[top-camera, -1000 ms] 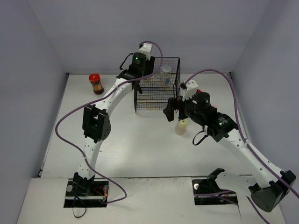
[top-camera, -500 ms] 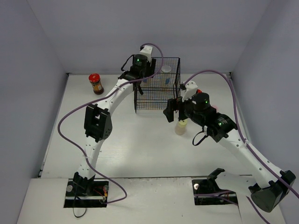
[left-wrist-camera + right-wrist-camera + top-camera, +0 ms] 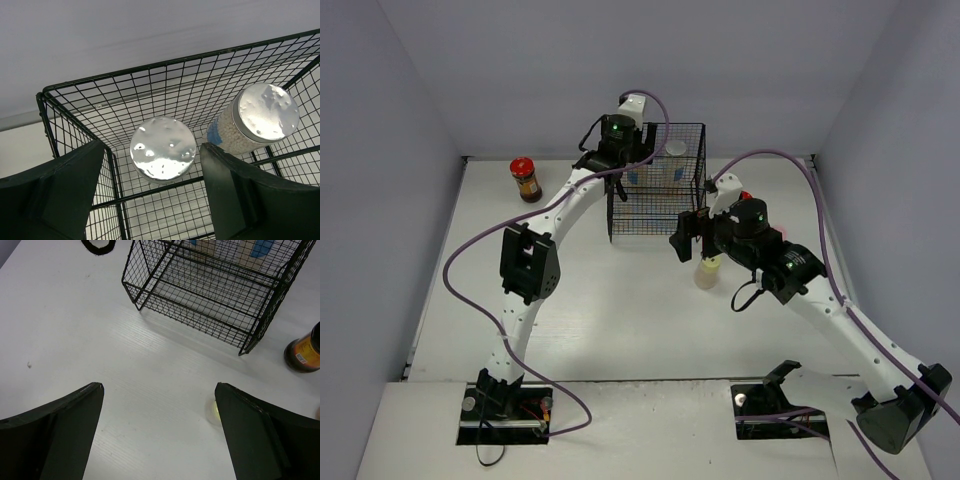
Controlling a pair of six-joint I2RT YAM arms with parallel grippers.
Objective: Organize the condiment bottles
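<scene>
Two silver-capped bottles with blue labels stand inside the black mesh basket (image 3: 75, 130): one (image 3: 163, 148) right between my open left gripper's (image 3: 155, 200) fingers, below them, the other (image 3: 260, 114) to its right. The left gripper (image 3: 625, 158) hovers over the basket's (image 3: 655, 215) back left corner. My right gripper (image 3: 160, 435) is open and empty above the table in front of the basket (image 3: 210, 290). The yellow-green cap (image 3: 215, 409) peeks out beside its right finger; that bottle (image 3: 707, 271) stands under the gripper (image 3: 692, 243). A red-lidded jar (image 3: 525, 178) stands far left. The pink-capped bottle is partly visible.
A dark jar with an orange label (image 3: 303, 353) stands right of the basket; its red lid (image 3: 747, 195) shows behind the right arm. A black loop hangs from the left arm at the top of the right wrist view. Walls close in the table on three sides.
The left arm has shifted very slightly over the basket. The right arm and the bottles have not visibly moved.
</scene>
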